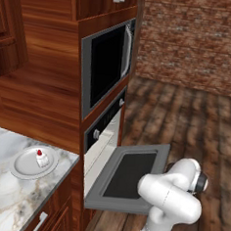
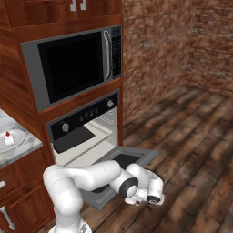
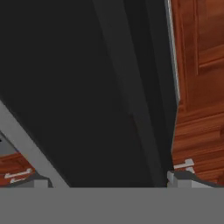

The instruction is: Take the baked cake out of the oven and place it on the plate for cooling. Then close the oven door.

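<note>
One cake: small and white with a red top, the cake (image 1: 42,158) sits on the plate, a little right of its middle in the left base view; it also shows at the far left edge of the right base view (image 2: 7,138).
Plate: round and pale, the plate (image 1: 21,166) lies on the marble counter (image 1: 3,197), near the counter's end beside the oven column.
Oven: the oven (image 2: 84,119) is built into the wooden column under the microwave (image 2: 73,63), with knobs along its dark panel and a pale, lit inside.
Door: the door (image 1: 127,173) is dropped open and lies about level, grey frame around dark glass, reaching out over the wooden floor (image 1: 186,118).
Arm: the white arm bends low in front of the oven, its wrist at the door's outer edge and near corner in the right base view.
Hand: the hand (image 3: 105,180) is wide open and holds nothing; one fingertip (image 3: 177,177) shows at the lower right of the hand view, the other at the lower left.
Hand view: a broad dark surface with a grey edge lies close in front of the hand, between the two tips; I cannot tell whether they touch it.
</note>
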Controlling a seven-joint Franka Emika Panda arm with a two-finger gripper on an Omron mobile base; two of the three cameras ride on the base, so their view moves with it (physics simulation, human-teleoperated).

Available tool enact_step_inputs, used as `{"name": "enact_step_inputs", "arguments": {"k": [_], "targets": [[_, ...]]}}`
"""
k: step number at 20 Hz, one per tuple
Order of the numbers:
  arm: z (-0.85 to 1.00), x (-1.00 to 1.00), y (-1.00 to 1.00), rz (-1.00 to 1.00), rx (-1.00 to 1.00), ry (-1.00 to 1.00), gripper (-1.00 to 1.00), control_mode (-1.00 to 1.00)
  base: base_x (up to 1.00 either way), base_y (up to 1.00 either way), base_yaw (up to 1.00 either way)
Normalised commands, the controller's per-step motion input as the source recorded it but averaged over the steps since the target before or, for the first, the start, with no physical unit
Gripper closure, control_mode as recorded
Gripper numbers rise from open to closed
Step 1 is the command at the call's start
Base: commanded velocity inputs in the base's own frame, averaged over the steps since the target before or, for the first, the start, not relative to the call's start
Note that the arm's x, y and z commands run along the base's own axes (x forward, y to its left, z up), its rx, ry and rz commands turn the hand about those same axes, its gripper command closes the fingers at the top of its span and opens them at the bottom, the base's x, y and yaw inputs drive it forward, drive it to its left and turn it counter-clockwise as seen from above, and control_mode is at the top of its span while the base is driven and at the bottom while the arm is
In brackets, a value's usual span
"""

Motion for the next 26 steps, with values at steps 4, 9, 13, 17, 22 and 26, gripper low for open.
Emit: {"name": "enact_step_inputs", "arguments": {"k": [4,9,13,17,22,26], "targets": [[-0.08,0.08,0.17,0.05,0.13,0.00,-1.00,-1.00,0.00,0.00,0.00],[-0.06,0.04,0.20,0.05,0.14,0.00,-1.00,-1.00,0.00,0.00,0.00],[-0.01,0.00,0.27,0.05,0.15,0.00,-1.00,-1.00,0.00,0.00,0.00],[0.01,0.00,0.39,0.04,0.16,0.00,-1.00,-1.00,0.00,0.00,0.00],[0.31,-0.01,0.53,0.04,0.22,-0.01,-1.00,-1.00,0.00,0.00,0.00],[0.56,0.00,0.62,0.04,0.24,-0.07,-1.00,-1.00,0.00,0.00,0.00]]}}
